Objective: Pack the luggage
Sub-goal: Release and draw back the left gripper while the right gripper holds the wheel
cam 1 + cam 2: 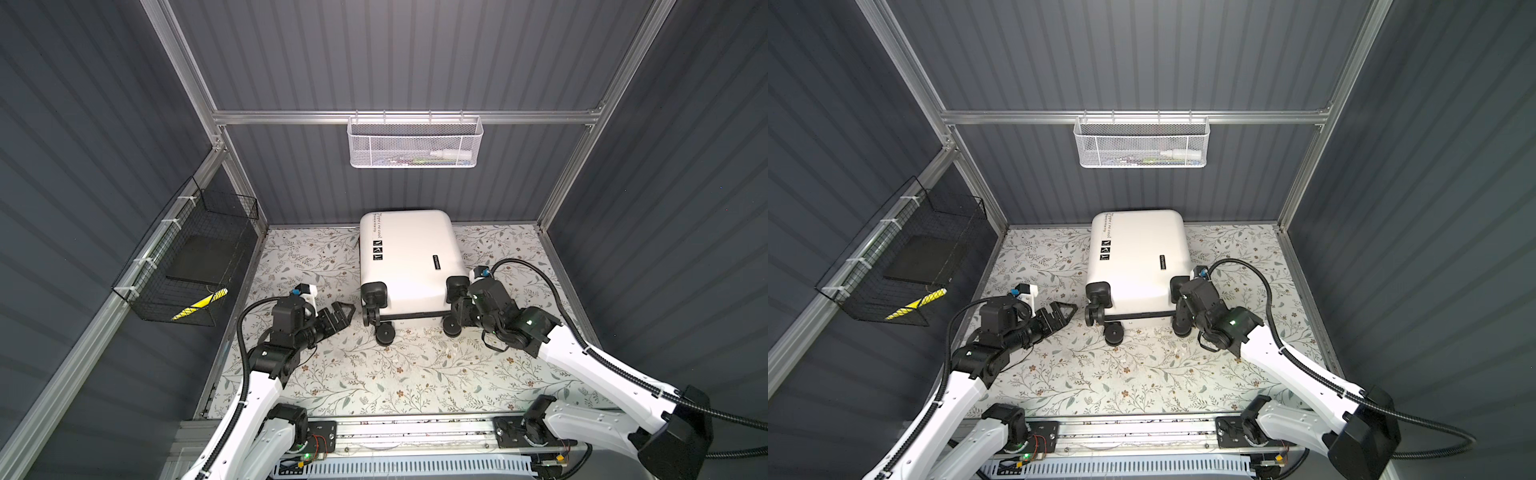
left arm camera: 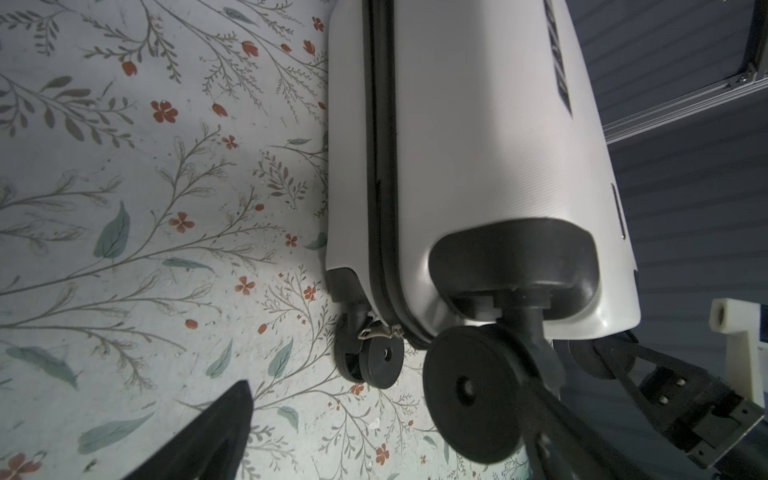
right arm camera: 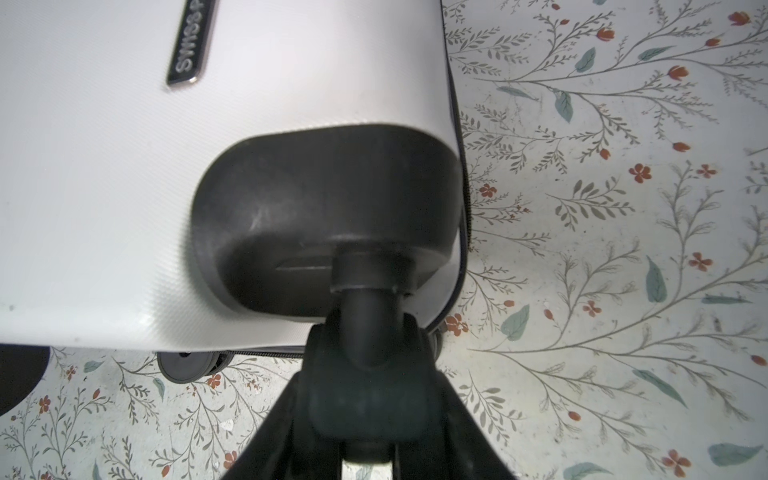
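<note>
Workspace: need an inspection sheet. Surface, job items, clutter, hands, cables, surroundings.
Surface: floral mat, flat, no damage seen.
Job's things: luggage lies flat on the mat, zipped shut, wheels toward the robot.
Clutter: nothing seen on the mat.
Hands: left hand open and holding nothing, just left of the luggage's wheels. Right hand closed on the wheel at the near right corner.
Cables: black conduit loops at the left wrist and the right wrist; no snag seen.
Surroundings: white mesh basket on the back rail, small items inside. Black wire basket on the left wall, holding a dark flat item and a yellow-black one.
</note>
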Available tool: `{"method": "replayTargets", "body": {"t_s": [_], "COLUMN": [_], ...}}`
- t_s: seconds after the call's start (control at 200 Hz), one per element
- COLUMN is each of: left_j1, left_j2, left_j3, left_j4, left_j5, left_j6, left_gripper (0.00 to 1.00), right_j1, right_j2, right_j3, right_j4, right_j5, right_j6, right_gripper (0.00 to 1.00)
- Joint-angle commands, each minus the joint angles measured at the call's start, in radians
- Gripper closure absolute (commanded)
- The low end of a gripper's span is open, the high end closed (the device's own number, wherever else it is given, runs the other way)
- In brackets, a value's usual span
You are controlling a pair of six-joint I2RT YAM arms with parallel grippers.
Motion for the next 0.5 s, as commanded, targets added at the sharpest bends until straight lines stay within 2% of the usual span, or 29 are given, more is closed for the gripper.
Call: {"method": "replayTargets", "body": {"t_s": [0.0,0.175,0.27,0.385,0.495], "left_j1": [-0.009,-0.015,-0.025,-0.049,-0.085], "left_j2": [-0.049,-0.088,-0.079,-0.082,-0.111], "left_j3": [-0.023,-0.041,-0.041,-0.051,-0.084], "left_j4": [-0.032,-0.048,-0.055,-0.085,-0.092], "left_j5": [-0.019,-0.022,-0.012,-0.048,-0.093], "left_j6": [-0.035,-0.057,-0.067,-0.100,-0.133], "left_gripper": [0.00,0.00,0.00,0.00,0.00], "right_j1": [-0.007,-0.010,-0.012,-0.014,-0.014], "right_j2": [-0.027,-0.048,-0.053,-0.058,-0.061], "right_j3": [-0.029,-0.067,-0.078,-0.096,-0.109], "right_j4": [-0.009,0.027,0.034,0.047,0.055], "right_j5": [-0.015,-0.031,-0.042,-0.049,-0.044], "right_j6": [-0.015,-0.019,-0.022,-0.030,-0.036], "right_gripper": [0.55,0.37,0.31,0.30,0.35]}}
